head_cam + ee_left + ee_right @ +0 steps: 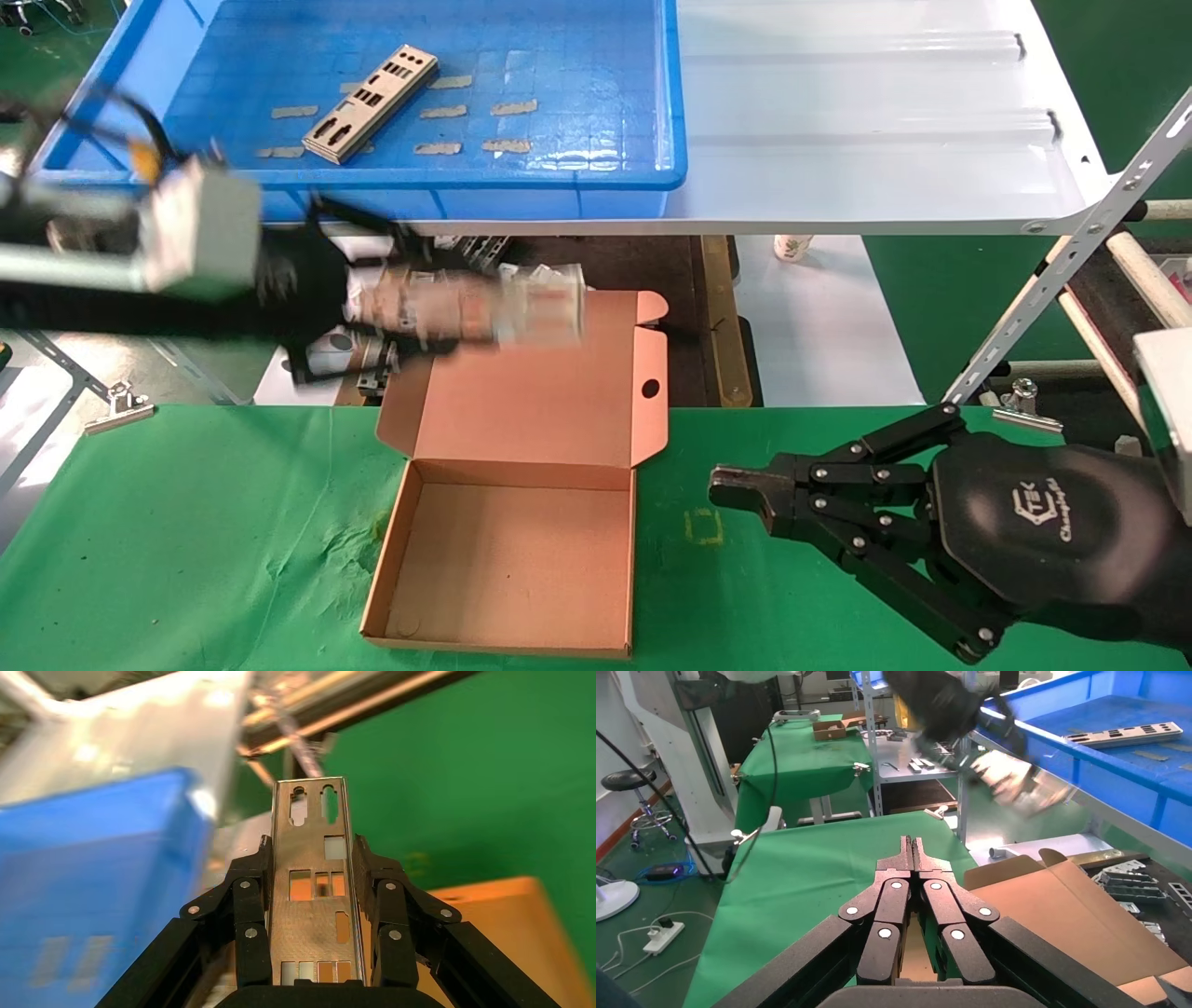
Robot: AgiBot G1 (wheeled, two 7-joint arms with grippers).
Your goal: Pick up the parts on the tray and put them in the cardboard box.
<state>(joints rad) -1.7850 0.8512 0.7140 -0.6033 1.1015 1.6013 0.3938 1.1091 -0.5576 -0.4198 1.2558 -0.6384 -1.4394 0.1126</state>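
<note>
— Black casing on the right gripper carries white lettering; "TEK" can be made out, with a slanted line beneath it that cannot be read. Is other writing seen?

— None that is legible. How are the right gripper's fingers set?

— They are pressed together, tip against tip, with nothing between them. That gripper is held low over the green cloth, just beside the cardboard box on its right side.

— And the left gripper?

— It is clamped on a metal plate. In the left wrist view the plate is pinched by its long edges between the two fingers, and its far end, with two slotted holes, juts out past the fingertips. Rectangular cut-outs are seen along its length.

— Where is that gripper placed?

— It is held in the air behind the open box, in front of the blue tray and below its rim, with the plate reaching across toward the box's raised lid.

— Is anything found inside the box?

— Only its bare floor is shown.

— What is left on the tray?

— A second plate lies flat and slanted on the tray floor, beyond the left gripper, among tan tape scraps. The tray is set on a white shelf.
</note>
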